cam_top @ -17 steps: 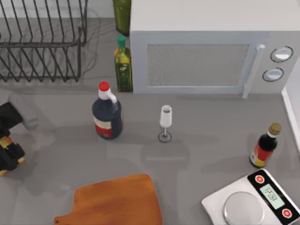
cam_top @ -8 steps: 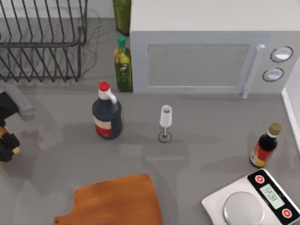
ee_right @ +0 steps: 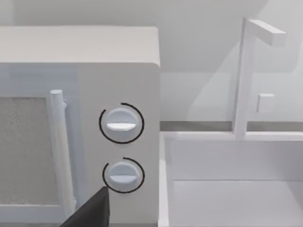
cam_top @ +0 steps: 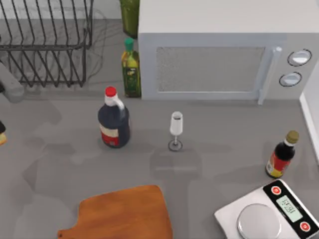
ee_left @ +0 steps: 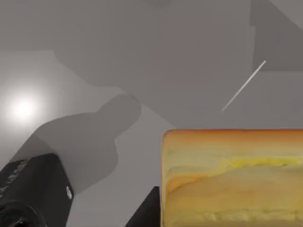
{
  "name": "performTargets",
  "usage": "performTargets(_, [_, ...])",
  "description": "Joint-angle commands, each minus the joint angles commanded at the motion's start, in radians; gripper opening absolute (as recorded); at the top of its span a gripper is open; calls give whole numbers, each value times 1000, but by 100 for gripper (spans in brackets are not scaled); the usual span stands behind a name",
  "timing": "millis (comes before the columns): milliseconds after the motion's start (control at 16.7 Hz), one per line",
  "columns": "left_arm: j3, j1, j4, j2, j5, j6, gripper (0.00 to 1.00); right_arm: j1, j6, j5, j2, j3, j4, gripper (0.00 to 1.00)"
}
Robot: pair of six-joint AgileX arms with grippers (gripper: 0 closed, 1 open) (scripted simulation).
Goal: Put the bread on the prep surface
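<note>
You see the microwave (cam_top: 214,50) across the upper right of the top view, the dish rack (cam_top: 45,42) at upper left. The cutting board (cam_top: 122,214) lies at the bottom, left of centre. The scale (cam_top: 266,214) sits at lower right. The bread (ee_left: 232,177) fills the lower right of the left wrist view, beside a dark finger (ee_left: 144,210); you cannot tell the grip.
</note>
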Motion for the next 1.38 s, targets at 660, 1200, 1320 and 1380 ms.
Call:
performTargets(660, [-39, -21, 35, 17, -12, -275, 0, 0, 0, 0, 0, 0, 0, 100])
performTargets(1200, [-157, -181, 82, 48, -35, -1319, 0, 0, 0, 0, 0, 0, 0, 100])
performTargets(1320, [-187, -238, 85, 50, -35, -1598, 0, 0, 0, 0, 0, 0, 0, 100])
performTargets(1380, [-201, -269, 85, 50, -35, -1736, 0, 0, 0, 0, 0, 0, 0, 100])
